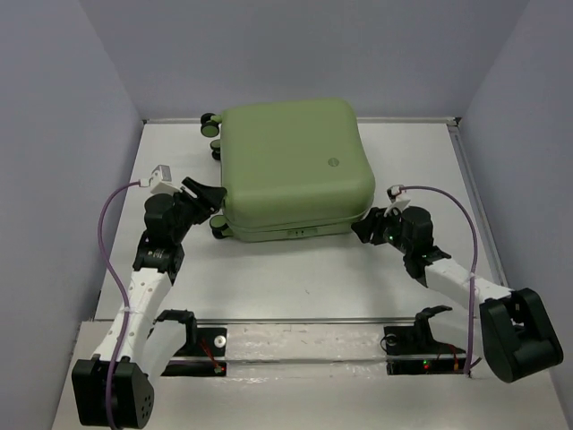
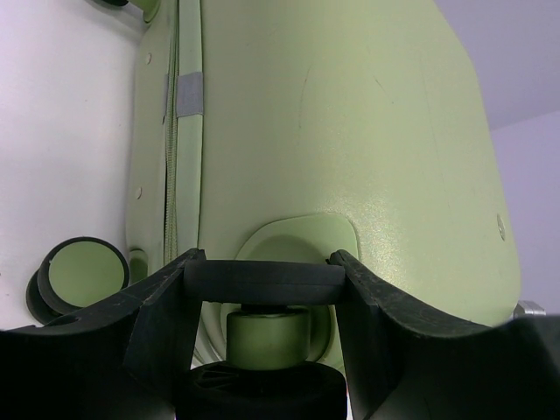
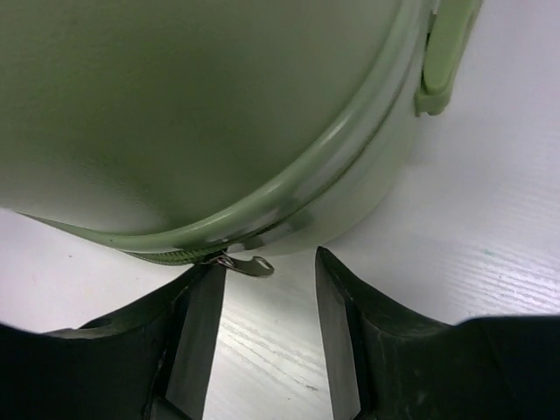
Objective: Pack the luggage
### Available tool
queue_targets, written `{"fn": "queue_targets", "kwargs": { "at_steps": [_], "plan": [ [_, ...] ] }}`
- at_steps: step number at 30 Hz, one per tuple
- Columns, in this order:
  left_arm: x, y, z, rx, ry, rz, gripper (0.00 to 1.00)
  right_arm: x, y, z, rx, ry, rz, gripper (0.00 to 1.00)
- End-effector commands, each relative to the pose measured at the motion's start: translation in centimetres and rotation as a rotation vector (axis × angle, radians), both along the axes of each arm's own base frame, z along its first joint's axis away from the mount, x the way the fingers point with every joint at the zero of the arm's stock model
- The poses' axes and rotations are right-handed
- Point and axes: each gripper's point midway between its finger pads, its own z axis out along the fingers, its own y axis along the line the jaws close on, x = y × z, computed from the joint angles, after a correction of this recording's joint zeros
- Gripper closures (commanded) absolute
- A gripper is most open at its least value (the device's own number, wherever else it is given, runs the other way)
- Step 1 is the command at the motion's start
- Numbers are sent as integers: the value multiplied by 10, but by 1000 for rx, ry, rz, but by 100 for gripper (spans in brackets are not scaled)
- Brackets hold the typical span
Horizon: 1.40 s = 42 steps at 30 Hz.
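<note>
The white surface [image 1: 304, 278] is enclosed on three sides by pale grey walls [image 1: 54, 134], and a clear rail [image 1: 304, 321] runs across its near edge, ahead of the arm bases. The luggage [image 1: 291, 166] lies flat and closed at the far centre of the surface, sage-green shell uppermost, its wheeled end towards the left wall and its zipped seam facing the arms. Both arms reach in from the near edge, each trailing a purple cable [image 1: 106, 242], and each meets a near corner of the case. The left hand [image 1: 209, 201] is at the near-left corner; the left wrist view shows its fingers part-way spread, bearing on both sides of a black-rimmed caster wheel [image 2: 262, 282] that fills the gap between them. A second caster wheel [image 2: 83, 271] is mounted on the case just to the left, against the surface. The right hand [image 1: 365, 226] is at the near-right corner, a little above the surface, jaws apart and holding nothing. The rounded shell corner blocks its path forward. A green moulded side handle [image 3: 442, 61] sits further along that end. The metal zipper pull [image 3: 245, 264] hangs from the seam just beside the left finger, inside the gap but not clamped. A small round emblem [image 1: 332, 163] marks the top shell.
</note>
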Motion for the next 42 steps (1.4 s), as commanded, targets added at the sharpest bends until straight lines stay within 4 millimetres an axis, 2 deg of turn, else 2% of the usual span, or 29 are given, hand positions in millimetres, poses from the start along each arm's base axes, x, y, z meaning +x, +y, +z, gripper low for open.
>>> {"fn": "queue_targets", "kwargs": {
  "at_steps": [1,6,8,9,11,13,16,18,19,20,21,22,23,24,25,26,29,30,33,35,36,37,38,42],
  "plan": [
    [-8,-26,33,-11,-96,-143,94,30,11,54,18,-240,30,50],
    [-10,-26,32,-11,-96,-146,94,25,20,64,49,-312,90,50],
    [-10,-26,33,-12,-101,-149,94,24,22,69,69,-336,103,55],
    [-11,-26,33,-12,-101,-149,94,23,22,68,75,-341,103,62],
    [-11,-26,32,-11,-97,-150,94,24,22,77,107,-378,91,70],
    [-12,-26,30,-9,-93,-151,94,23,22,81,135,-395,81,84],
    [-14,-28,28,-16,-88,-161,94,19,26,84,146,-390,85,93],
    [-16,-33,29,-29,-91,-179,94,11,44,87,155,-372,118,93],
    [-17,-37,30,-33,-92,-187,94,5,55,76,134,-315,139,93],
    [-17,-40,32,-36,-98,-186,94,-15,92,83,131,-313,239,93],
    [-23,-55,36,-49,-102,-225,94,-19,104,79,99,-288,221,93],
    [-25,-62,39,-54,-109,-239,94,-31,121,58,41,-210,255,93],
    [-25,-67,41,-58,-113,-243,94,-64,157,54,29,-183,358,93],
    [-31,-82,44,-77,-107,-284,94,-66,174,49,-26,-144,348,93],
    [-33,-88,47,-85,-116,-299,94,-75,188,47,-57,-131,364,93],
    [-35,-92,49,-93,-114,-310,94,-87,214,67,-55,-151,384,93],
    [-43,-104,55,-115,-121,-347,94,-92,232,48,-124,-77,396,93],
    [-45,-106,58,-119,-127,-353,94,-92,239,54,-106,-76,409,93],
    [-53,-111,60,-138,-125,-379,94,-87,245,53,-124,-73,403,93],
    [-59,-116,60,-157,-119,-400,94,-89,258,65,-85,-76,434,93],
    [-61,-117,61,-164,-119,-407,94,-92,267,59,-81,-63,451,93],
    [-64,-119,62,-172,-121,-416,94,-89,277,67,-37,-86,453,93],
    [-67,-122,64,-180,-123,-430,94,-101,291,70,-4,-89,482,93],
    [-78,-124,74,-209,-139,-460,94,-122,341,86,164,-182,559,93]
  ]
}}
